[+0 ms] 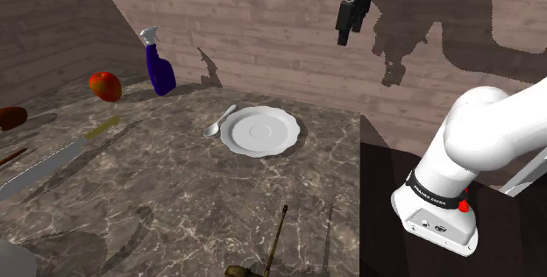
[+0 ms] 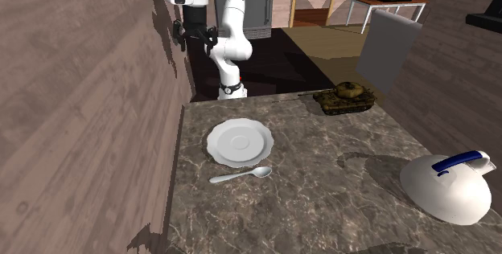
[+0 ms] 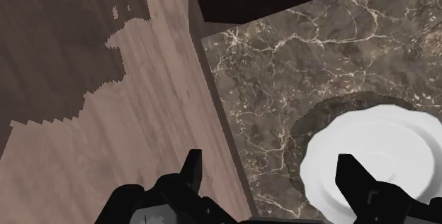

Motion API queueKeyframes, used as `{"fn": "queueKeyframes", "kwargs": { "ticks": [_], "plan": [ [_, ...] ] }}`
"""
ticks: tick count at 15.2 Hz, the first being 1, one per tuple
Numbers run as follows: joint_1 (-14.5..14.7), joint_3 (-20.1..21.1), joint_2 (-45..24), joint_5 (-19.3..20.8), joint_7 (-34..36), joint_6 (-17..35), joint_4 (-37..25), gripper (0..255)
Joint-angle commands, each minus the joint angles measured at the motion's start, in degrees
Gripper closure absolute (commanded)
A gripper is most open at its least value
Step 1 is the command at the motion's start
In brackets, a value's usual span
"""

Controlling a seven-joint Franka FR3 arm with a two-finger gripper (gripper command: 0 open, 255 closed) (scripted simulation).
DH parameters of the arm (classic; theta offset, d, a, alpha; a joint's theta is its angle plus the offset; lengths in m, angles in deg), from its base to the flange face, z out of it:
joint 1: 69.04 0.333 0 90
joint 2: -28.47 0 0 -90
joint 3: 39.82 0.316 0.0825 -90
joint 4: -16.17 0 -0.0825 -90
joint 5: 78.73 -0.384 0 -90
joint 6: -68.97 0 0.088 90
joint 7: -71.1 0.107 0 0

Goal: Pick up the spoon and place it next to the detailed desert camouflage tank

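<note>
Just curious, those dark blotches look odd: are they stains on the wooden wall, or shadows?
Shadows: in the shoulder view the wall carries a dark outline of the arm beside the gripper; in the wrist view the wall's patch has jagged, stepped edges, and the plate darkens the counter along its rim.

2 exterior views face roughly at right angles, sharing the plate (image 1: 259,131).

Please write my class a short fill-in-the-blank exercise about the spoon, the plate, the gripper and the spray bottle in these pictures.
The spoon lies on the counter beside the ____ plate.
The gripper has its fingers ____, not shut, holding nothing.
The spray bottle near the apple is coloured ____.
Missing words: white; open; blue.
</note>
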Motion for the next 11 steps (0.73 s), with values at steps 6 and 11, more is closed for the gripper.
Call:
{"fn": "queueKeyframes", "kwargs": {
  "ticks": [6, 11],
  "plan": [
    [1.66, 2.51, -6.22, -1.94, 2.13, 8.08, 1.18, 0],
    [3.12, 5.12, -13.66, -3.21, 4.15, 15.76, 0.66, 0]
  ]
}}
